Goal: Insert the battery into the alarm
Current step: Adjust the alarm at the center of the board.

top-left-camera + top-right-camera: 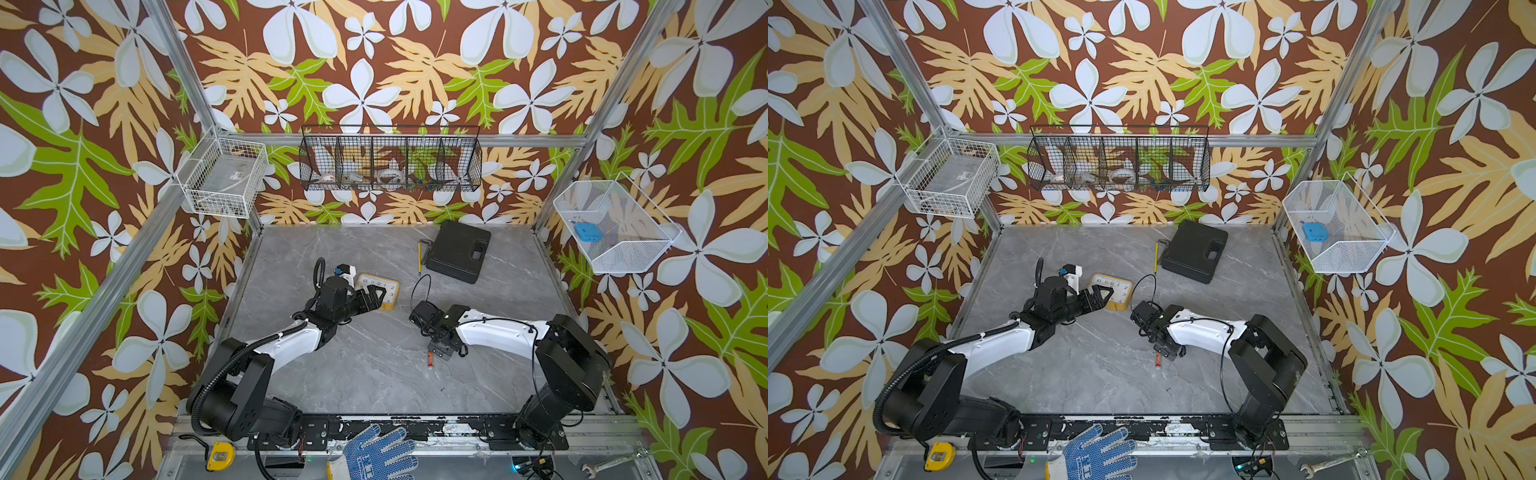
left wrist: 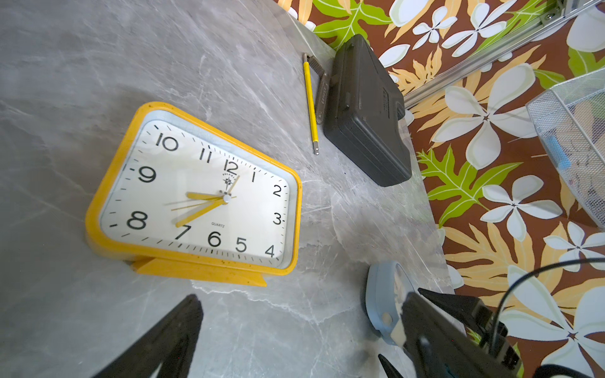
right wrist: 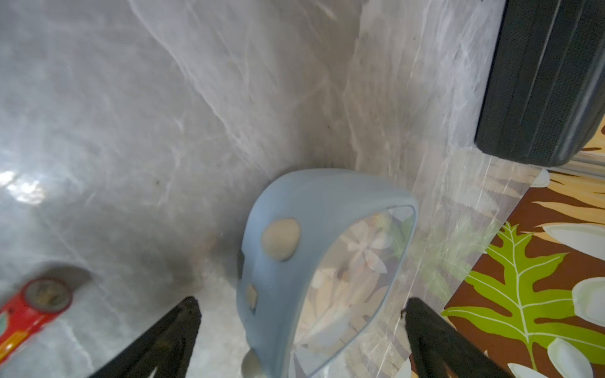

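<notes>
Battery (image 1: 430, 358): a red cell lying flat on the grey tabletop (image 1: 374, 386), a little below mid-frame in both top views. It is just beside my right gripper (image 3: 301, 301), whose jaws stand spread wide with nothing clamped. I judge it small, light and rigid, with a smooth round jacket that will roll or squirt out of a skewed pinch. Best taken across the middle of the barrel, both ends left free for the contacts. Alarm (image 2: 196, 196): a yellow-framed clock at mid-frame in the top views, dial turned up toward the camera head. My left gripper (image 1: 374, 300) is open over its lower left corner in the frame; whether it touches I cannot tell. The case is probably light hollow plastic that slides easily on this surface. The clear dial cover looks scratchable, so hold it by the yellow frame edges. Not visible: the clock's back, hence the battery compartment, its lid and the polarity marks. The battery is blurred and cut off in the right wrist view, so I cannot tell which end is positive. A blue-grey housing (image 3: 311, 196) with a clear window sits just ahead of my right gripper. My arm hides it in the top views, and I cannot identify it.
</notes>
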